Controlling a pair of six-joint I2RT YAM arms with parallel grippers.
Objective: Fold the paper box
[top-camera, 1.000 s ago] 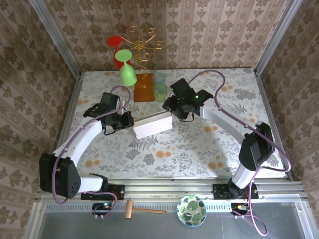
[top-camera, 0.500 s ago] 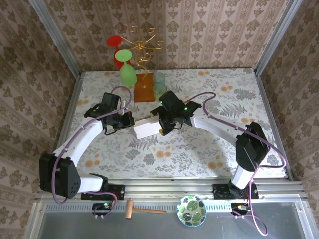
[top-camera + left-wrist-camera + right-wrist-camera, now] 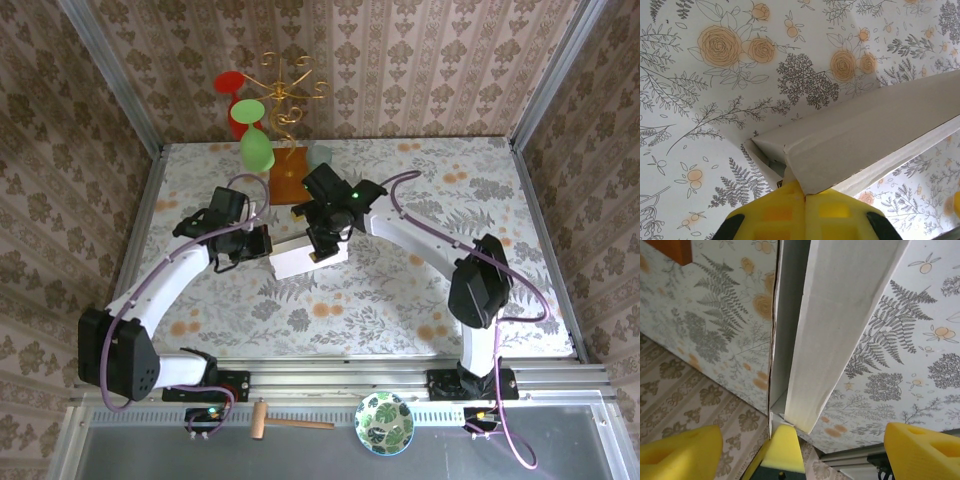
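1. Pincer of the left arm (image 3: 258,243) is clenched on the left end of the paper box (image 3: 305,258). In the left wrist view its yellow pads (image 3: 775,215) meet, with a cardboard flap edge nipped between them.
2. Right pincer (image 3: 320,245) is released and hangs over the top of the box from the far side. In the right wrist view its yellow fingers (image 3: 680,450) stand wide apart, and the box's long pale wall runs up between them.
3. Worktop (image 3: 430,290), under a floral cover, carries the stand and the block below.
4. Paper box is held up by the left pincer above the middle of the worktop between the two pincers, its right end angled slightly away. One long side wall is raised, and the right wrist view shows a narrow open gap beside it.
5. Gold wire stand (image 3: 288,95) is at the far edge, with a green glass (image 3: 256,150) and a red glass (image 3: 230,82) hanging on it.
6. Orange block (image 3: 287,180) sits just behind the box.
7. Leaf-patterned bowl (image 3: 385,422) and a wooden mallet (image 3: 285,423) rest on the near ledge below the arm bases.
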